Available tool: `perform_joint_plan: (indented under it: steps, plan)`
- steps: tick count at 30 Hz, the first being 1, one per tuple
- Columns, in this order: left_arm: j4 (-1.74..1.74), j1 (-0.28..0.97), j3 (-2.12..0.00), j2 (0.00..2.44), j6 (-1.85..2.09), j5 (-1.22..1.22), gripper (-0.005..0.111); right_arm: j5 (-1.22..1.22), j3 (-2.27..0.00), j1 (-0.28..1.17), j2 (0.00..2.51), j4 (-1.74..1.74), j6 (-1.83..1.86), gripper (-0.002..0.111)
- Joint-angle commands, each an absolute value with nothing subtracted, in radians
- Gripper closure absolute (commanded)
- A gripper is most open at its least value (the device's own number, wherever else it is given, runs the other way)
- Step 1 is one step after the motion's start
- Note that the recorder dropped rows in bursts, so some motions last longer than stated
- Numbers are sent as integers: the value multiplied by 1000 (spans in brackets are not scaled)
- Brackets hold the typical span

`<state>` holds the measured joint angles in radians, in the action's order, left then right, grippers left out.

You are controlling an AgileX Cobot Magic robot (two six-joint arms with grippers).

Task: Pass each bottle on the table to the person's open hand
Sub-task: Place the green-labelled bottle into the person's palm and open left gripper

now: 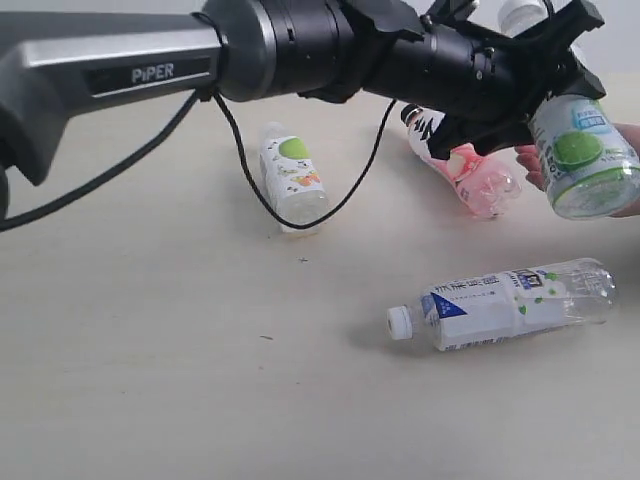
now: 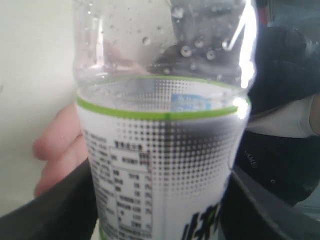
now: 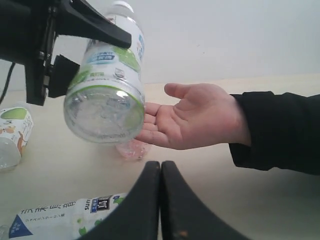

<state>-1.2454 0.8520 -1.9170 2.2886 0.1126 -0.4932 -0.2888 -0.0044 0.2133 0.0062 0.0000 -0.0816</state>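
Note:
My left gripper (image 1: 520,90) is shut on a green-lime labelled bottle (image 1: 582,152) and holds it in the air, base toward the right wrist camera. In the left wrist view the bottle (image 2: 160,150) fills the space between both black fingers (image 2: 60,212). The person's open hand (image 3: 195,117) lies palm up right beside the held bottle (image 3: 107,95), fingertips near its base. On the table (image 1: 150,380) lie a second green-lime bottle (image 1: 292,178), the pink bottle (image 1: 465,170) and the blue-white bottle (image 1: 500,305). My right gripper (image 3: 160,165) is shut and empty, well above the table.
The left arm (image 1: 150,60) stretches across the top of the exterior view, with a black cable (image 1: 250,190) drooping from it close to the lying green-lime bottle. The person's dark sleeve (image 3: 280,130) is in the air over the table at the right.

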Motion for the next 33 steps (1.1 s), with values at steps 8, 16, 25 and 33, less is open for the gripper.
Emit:
perform_joint_plan:
  steps: [8,16,25,33]
  plan:
    - [-1714,878,-1988,2413,447,-505,89,-283,0,208,0,0,-82,108]
    - [-1669,877,-2014,2454,445,-485,89,-283,0,208,0,0,-82,108]
    - [-1540,877,-2014,2454,409,-442,93,-283,0,208,0,0,-82,108]
    - [-1355,880,-2069,2454,266,-422,107,-283,0,208,0,0,-82,108]
